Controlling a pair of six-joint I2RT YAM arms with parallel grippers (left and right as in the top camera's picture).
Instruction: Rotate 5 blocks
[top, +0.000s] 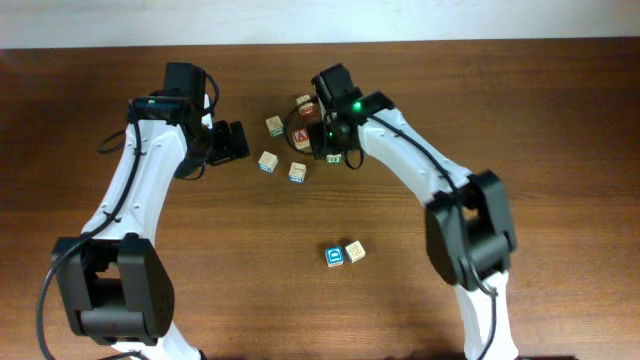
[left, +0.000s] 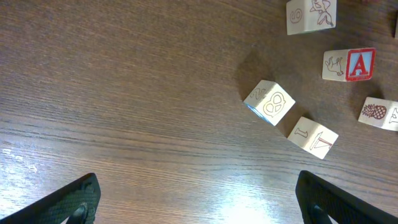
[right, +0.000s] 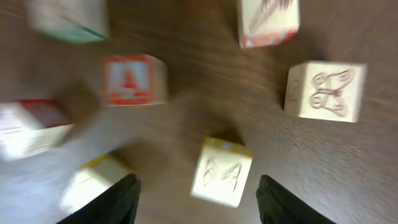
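Note:
Small light-wood blocks lie scattered mid-table. One block (top: 274, 125) sits at the back, with two blue-edged blocks (top: 267, 161) (top: 297, 172) in front of it. A blue-faced block (top: 335, 255) lies further forward. My right gripper (top: 333, 150) (right: 198, 199) hangs open over the cluster. A yellow-edged block (right: 222, 171) lies below its fingers (right: 118, 202), touching neither. My left gripper (top: 228, 142) (left: 199, 211) stands wide open over bare wood, left of the blocks. Its view shows several pale blocks (left: 269, 101) (left: 313, 137) ahead to the right.
A cube with a red "A" (top: 300, 140) (right: 134, 79) (left: 349, 65) and other red-marked cubes (right: 267, 22) crowd round my right gripper. Next to the blue-faced block lies a tan cube (top: 354, 251). A butterfly cube (right: 324, 90) lies to the right. The right wrist view is blurred.

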